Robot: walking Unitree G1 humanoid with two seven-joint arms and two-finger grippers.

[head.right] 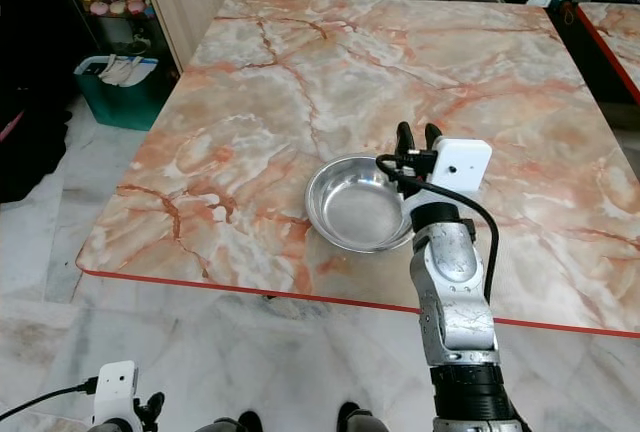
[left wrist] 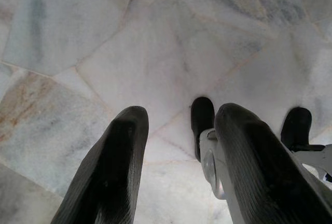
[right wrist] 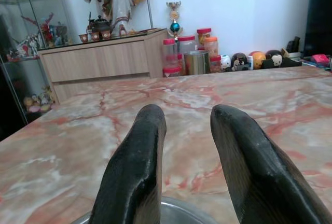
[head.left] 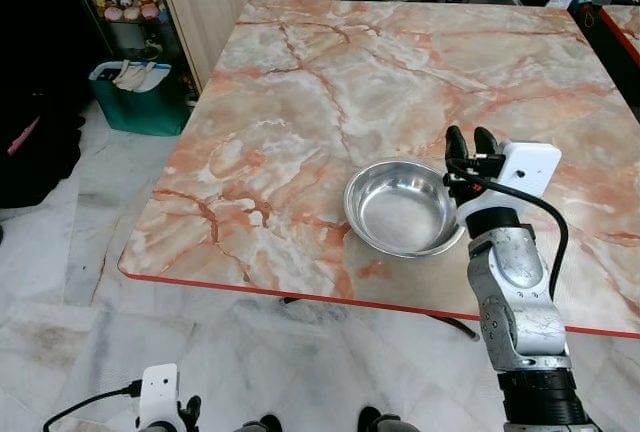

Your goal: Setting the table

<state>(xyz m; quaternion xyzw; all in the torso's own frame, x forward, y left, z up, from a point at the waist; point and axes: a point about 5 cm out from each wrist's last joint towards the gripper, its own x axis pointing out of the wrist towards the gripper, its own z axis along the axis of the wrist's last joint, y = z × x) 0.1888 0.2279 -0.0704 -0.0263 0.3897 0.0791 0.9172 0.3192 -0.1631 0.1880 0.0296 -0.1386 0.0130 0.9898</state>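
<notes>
Here, a stainless steel bowl (head.left: 403,207) sits near the marble surface's (head.left: 330,82) front edge. The right tool (head.left: 470,139), fingers spread and empty, hovers at the bowl's three o'clock rim. The left tool (left wrist: 176,146), also spread, hangs idle over the floor.

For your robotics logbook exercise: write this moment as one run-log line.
task: setting table | right gripper: open, over steel bowl rim | bowl: on marble table | left gripper: open, idle, low

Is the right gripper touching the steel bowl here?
No. The right gripper sits open at the steel bowl's far right rim in the eye views, but it is held well above the bowl.
</notes>
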